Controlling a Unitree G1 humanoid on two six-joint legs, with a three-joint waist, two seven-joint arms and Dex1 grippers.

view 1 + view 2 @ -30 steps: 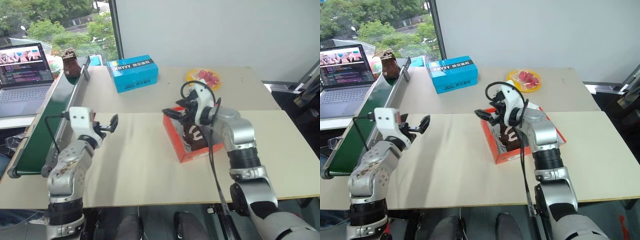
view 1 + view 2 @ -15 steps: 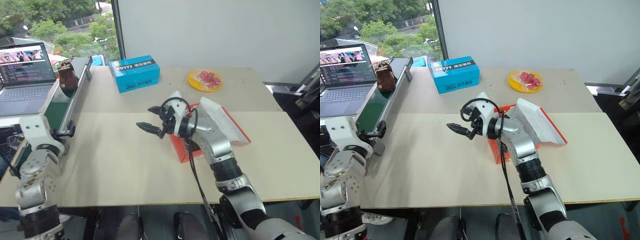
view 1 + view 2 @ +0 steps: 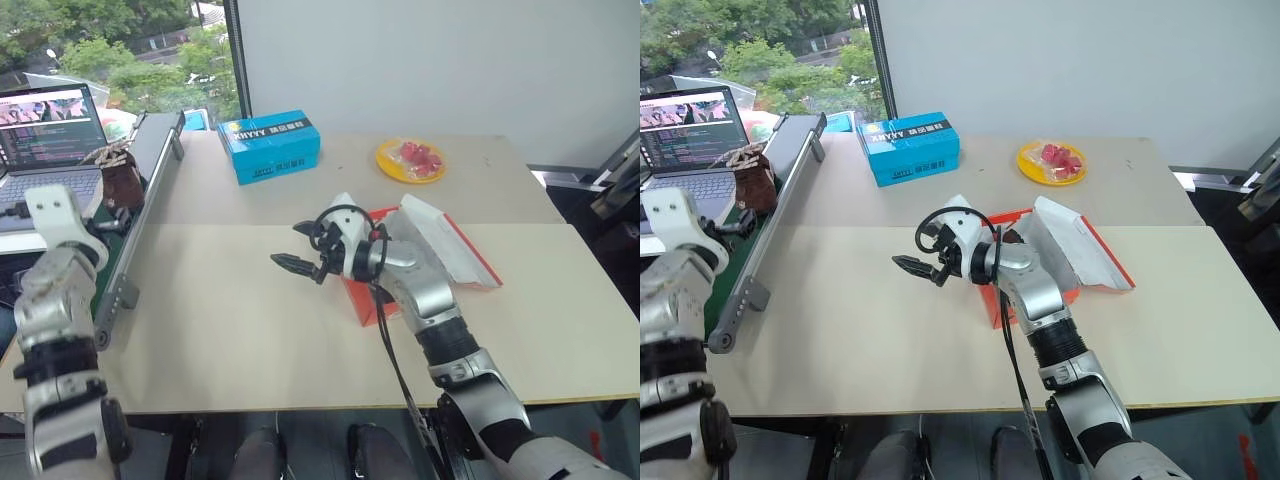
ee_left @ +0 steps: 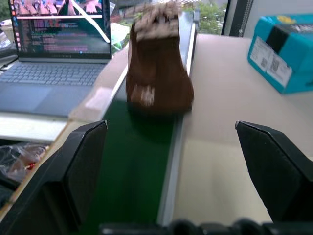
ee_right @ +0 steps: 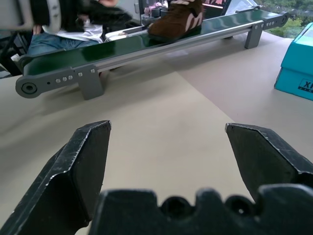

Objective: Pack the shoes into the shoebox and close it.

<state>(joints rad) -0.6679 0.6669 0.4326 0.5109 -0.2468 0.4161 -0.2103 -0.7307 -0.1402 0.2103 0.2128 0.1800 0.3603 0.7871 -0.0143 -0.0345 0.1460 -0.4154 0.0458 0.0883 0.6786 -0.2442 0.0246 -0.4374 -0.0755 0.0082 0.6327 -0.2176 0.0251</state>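
— Where are the shoes?

— I see one brown shoe (image 4: 157, 68) standing on the green conveyor belt (image 3: 112, 232) at the left edge of the surface (image 3: 250, 310), next to the laptop (image 3: 50, 135). My left hand (image 4: 171, 161) points straight at it with its fingers (image 4: 83, 166) spread wide and nothing between them. The shoe is ahead of the fingertips, not touching them.

— And the shoebox?

— The red-orange shoebox (image 3: 1000, 300) sits near the middle of the surface, lid (image 3: 1075, 245) tipped up and back to the right with its white inside showing. My right arm crosses in front of it, so I cannot tell what is inside.

— Right hand?

— My right hand (image 3: 923, 264) hovers over bare surface just left of the shoebox, pointing toward the belt. Its fingers (image 5: 83, 161) are spread apart and empty.

— Anything else out there?

— A blue box (image 3: 268, 146) with white lettering and a yellow plate (image 3: 408, 159) holding something red, both at the far side, well apart from the shoebox.
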